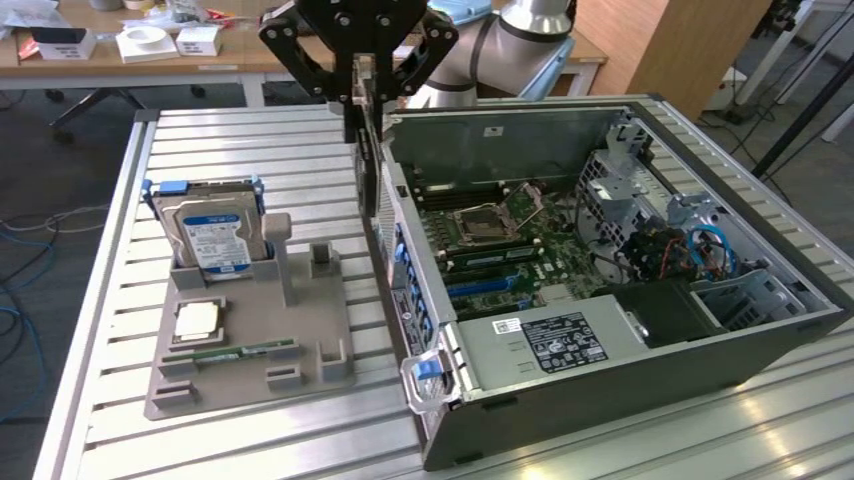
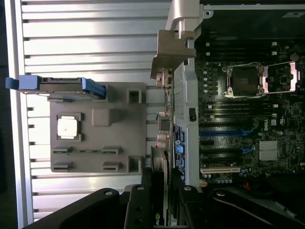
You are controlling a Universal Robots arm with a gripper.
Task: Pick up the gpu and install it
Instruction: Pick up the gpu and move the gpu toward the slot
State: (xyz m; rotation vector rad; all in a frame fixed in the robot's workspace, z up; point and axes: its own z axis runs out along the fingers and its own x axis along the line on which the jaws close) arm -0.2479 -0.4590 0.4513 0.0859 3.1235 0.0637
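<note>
Hanging edge-on from the gripper (image 1: 364, 95), the gpu (image 1: 362, 165) is pinched firmly in its jaws and held upright over the table (image 1: 240, 140), just beside the case (image 1: 641, 390) wall on the exterior view's left. The exterior view gives the height: the card reaches down alongside that wall's rear corner, though I cannot tell whether its lower end is above or below the rim.

The wrist view looks down along the card and gives the sideways fit. The gripper (image 2: 160, 191) grips the gpu (image 2: 161, 162), whose pale bracket (image 2: 174, 50) sits at the far end over the case (image 2: 188, 95) wall edge. The motherboard (image 2: 238, 119) lies to one side and the tray (image 2: 119, 143) to the other. This view also lays out the blue slots (image 2: 221, 133) and a white slot (image 2: 219, 169) near the socket (image 2: 245, 78).

Between the tray (image 1: 307, 330) and the case runs a narrow strip of bare table. Inside the case, the motherboard (image 1: 521, 235) is open around the socket (image 1: 478, 222). The power supply (image 1: 554, 340) and cables (image 1: 701, 245) crowd the exterior view's right.

On the tray, the hard drive (image 1: 214, 235) stands upright, and a chip (image 1: 198, 320) lies flat and a memory stick (image 1: 247, 352) stands on its long edge, all well apart from the card. Two grey posts (image 1: 280, 250) are the nearest things on the tray.
</note>
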